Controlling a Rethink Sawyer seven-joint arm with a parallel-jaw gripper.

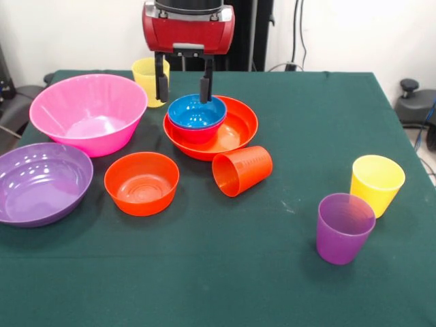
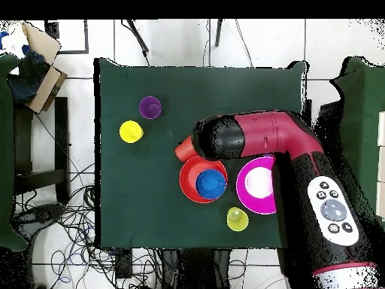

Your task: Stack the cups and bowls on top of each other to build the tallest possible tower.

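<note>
We held the end effector [image 1: 184, 88] wide, high in front of the blue bowl [image 1: 197, 112], nested in the wide orange bowl [image 1: 235, 129]; next, grasp its rim.

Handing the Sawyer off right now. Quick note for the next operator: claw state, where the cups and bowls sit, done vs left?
Claw: open, empty, hanging high in front of the blue bowl.
Done: blue bowl sits in a small red bowl, both inside the wide orange bowl. That is the only stack.
Loose: big pink bowl, purple bowl and small orange bowl each stand alone. Orange cup lies on its side against the wide orange bowl. Upright: one yellow cup behind the pink bowl, another yellow cup beside the purple cup.
Left: everything else; nothing is in the pink bowl yet.
</note>
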